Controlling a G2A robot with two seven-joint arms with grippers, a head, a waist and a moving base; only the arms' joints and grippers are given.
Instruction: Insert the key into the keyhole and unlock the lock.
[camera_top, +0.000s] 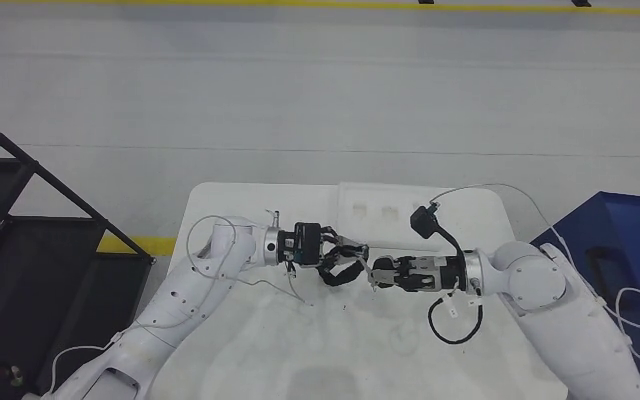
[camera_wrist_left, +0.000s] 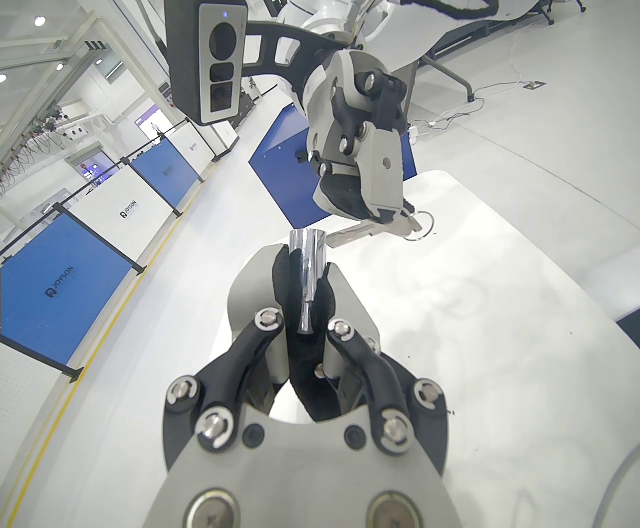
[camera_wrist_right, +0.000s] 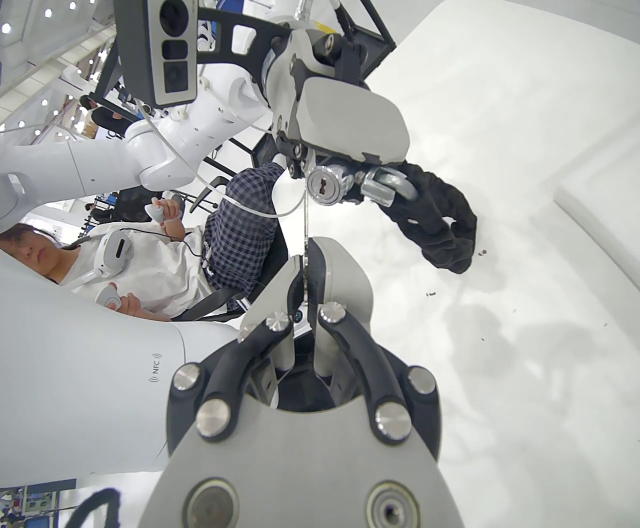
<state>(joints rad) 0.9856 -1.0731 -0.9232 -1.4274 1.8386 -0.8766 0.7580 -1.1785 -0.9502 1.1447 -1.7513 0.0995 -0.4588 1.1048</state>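
The two arms meet tip to tip in the middle of the top view, above the white desk (camera_top: 330, 350). The left gripper (camera_top: 338, 264) is clamped on the lock (camera_wrist_left: 310, 270), a short chrome cylinder pinched across its barrel between the black pads. Its keyhole (camera_wrist_right: 324, 186) faces the other arm. A black sleeved cable (camera_wrist_right: 440, 220) loops off the lock and hangs free to one side. The right gripper (camera_wrist_right: 307, 262) is closed on the key (camera_wrist_left: 367, 231), holding it by the bow with the blade pointing at the lock. A small key ring (camera_wrist_left: 420, 226) dangles behind it. The blade tip sits just beside the end of the cylinder and, as far as can be told, is not yet in the slot.

The lock looks rigid and dense, and its polished round barrel may slip or roll in the pads once turning force arrives. A firm hold across the barrel, clear of the keyhole face, suits it. The limp cable probably adds a slight sideways pull. The key is thin, stiff and light. Pinching the bow's flat faces gives leverage for turning, though the key could pivot if the tip catches the rim.
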